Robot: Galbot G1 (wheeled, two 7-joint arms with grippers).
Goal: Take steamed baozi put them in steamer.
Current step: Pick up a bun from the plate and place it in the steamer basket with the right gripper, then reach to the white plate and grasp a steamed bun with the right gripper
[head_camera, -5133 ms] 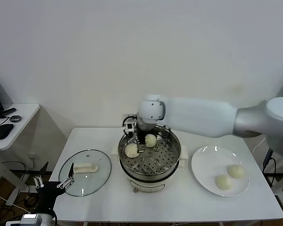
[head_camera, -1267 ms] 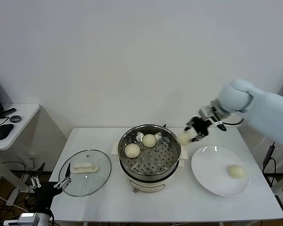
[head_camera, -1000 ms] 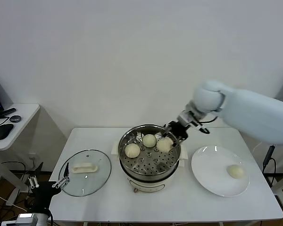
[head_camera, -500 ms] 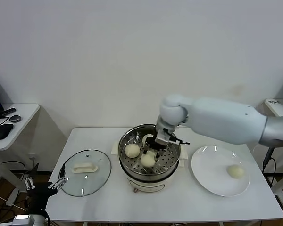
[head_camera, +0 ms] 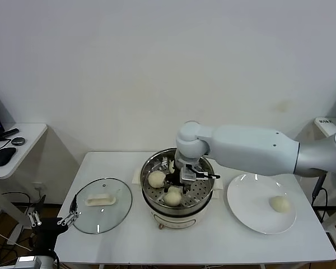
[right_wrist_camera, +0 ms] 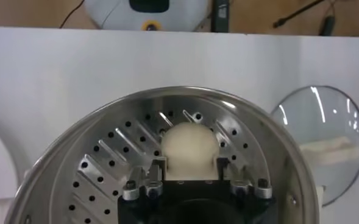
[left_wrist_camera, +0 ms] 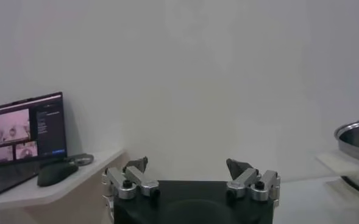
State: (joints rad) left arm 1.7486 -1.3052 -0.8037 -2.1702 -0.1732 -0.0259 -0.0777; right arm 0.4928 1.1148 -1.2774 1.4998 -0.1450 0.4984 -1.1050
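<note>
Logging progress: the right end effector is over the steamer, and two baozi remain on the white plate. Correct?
Not quite. The head view shows one baozi left on the white plate, not two. The right end effector is indeed over the steamer.

Seen from the wrist, the right claw (right_wrist_camera: 189, 165) hangs over the steamer (right_wrist_camera: 94, 152), its two fingers (right_wrist_camera: 159, 168) flanking a cream-white steamed baozi (right_wrist_camera: 189, 148) that sits on the perforated tray (right_wrist_camera: 115, 161). Whether the fingers press the bun or stand just clear of it cannot be told. The steamer stands on a white surface (right_wrist_camera: 57, 73). At about three o'clock from the bun, beyond the steamer's rim, lies a round glass lid (right_wrist_camera: 325, 131).
</note>
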